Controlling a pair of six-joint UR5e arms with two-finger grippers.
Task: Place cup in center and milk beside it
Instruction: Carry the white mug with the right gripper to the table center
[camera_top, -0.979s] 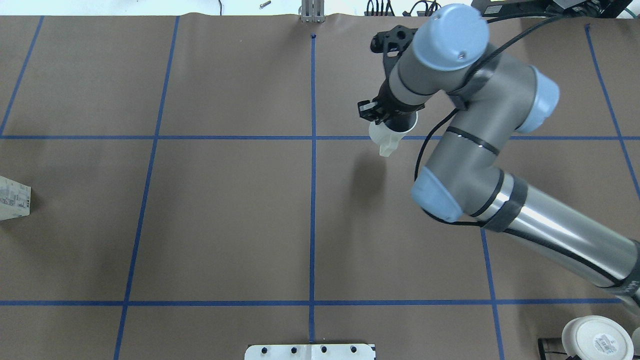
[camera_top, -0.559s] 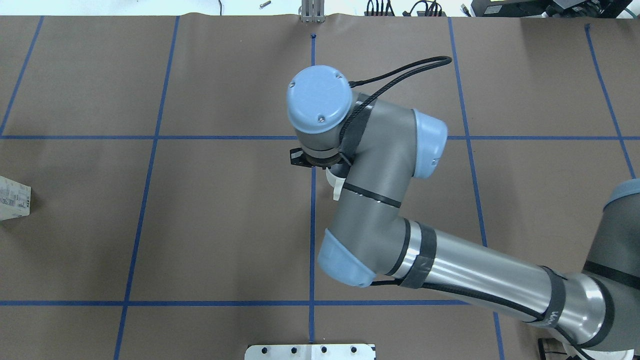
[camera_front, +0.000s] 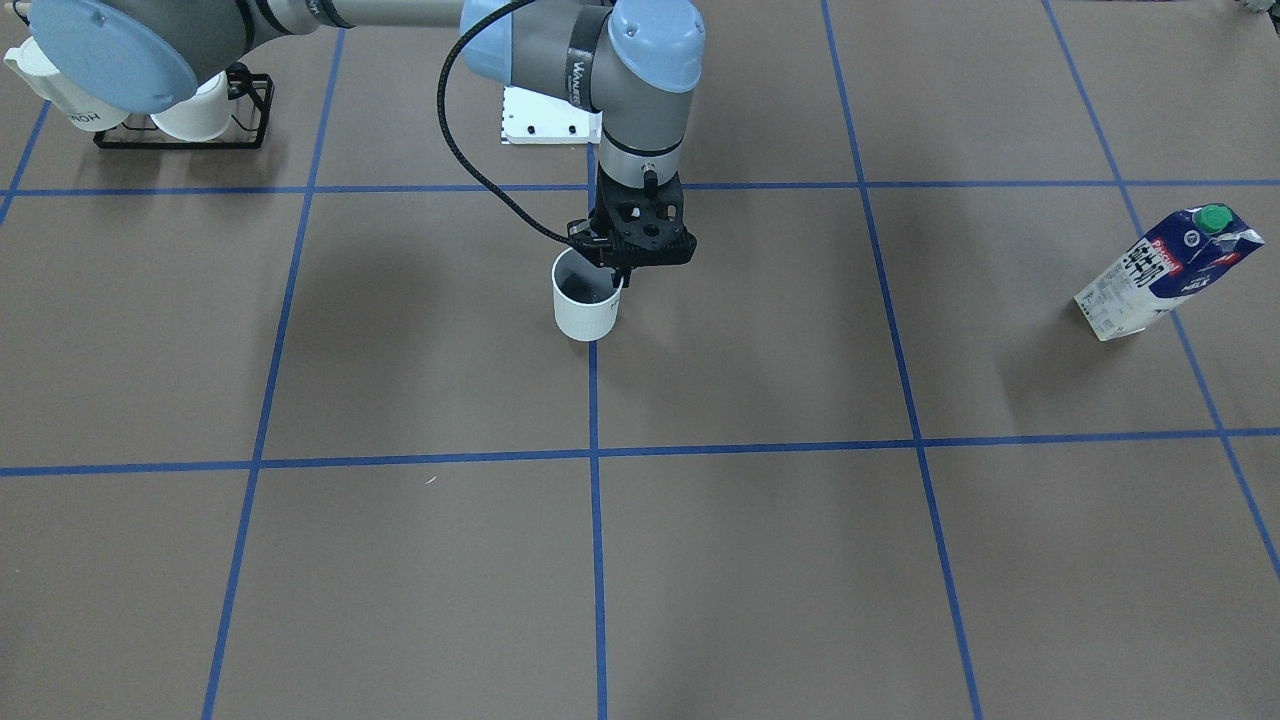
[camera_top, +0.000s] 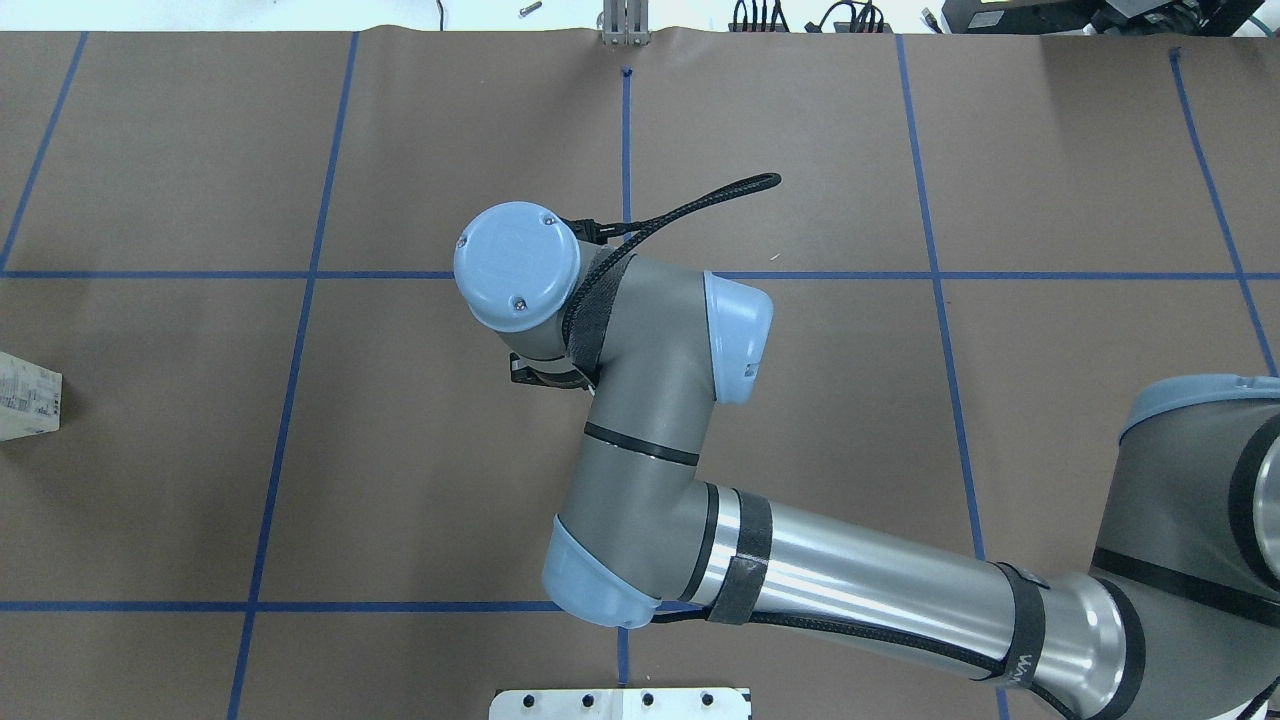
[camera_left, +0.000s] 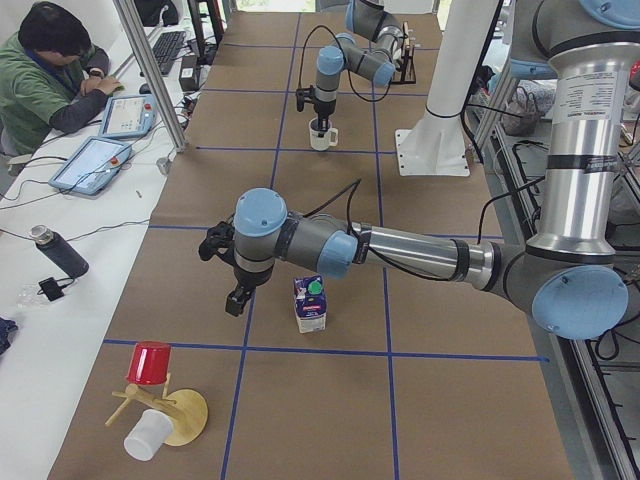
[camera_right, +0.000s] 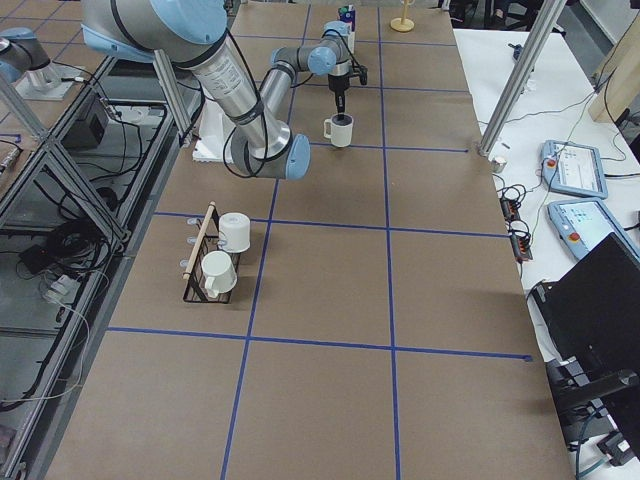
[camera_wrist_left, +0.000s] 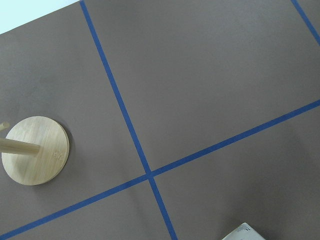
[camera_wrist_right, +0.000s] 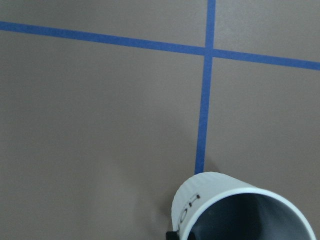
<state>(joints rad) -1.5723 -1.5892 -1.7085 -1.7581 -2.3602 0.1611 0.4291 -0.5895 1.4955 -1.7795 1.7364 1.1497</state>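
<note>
near the upper middle of the front-facing view we see the right gripper (camera_front: 622, 278) pinching the rim of the cup (camera_front: 585, 305), which stands on the blue tape line (camera_front: 594, 400); the cup's tiny side print is too small for us to read. at the right edge the milk (camera_front: 1165, 272) shows "pascual" on its red band. the left gripper (camera_left: 233, 300) hangs near the carton in the left side view, and we cannot tell how its jaws stand.
</note>
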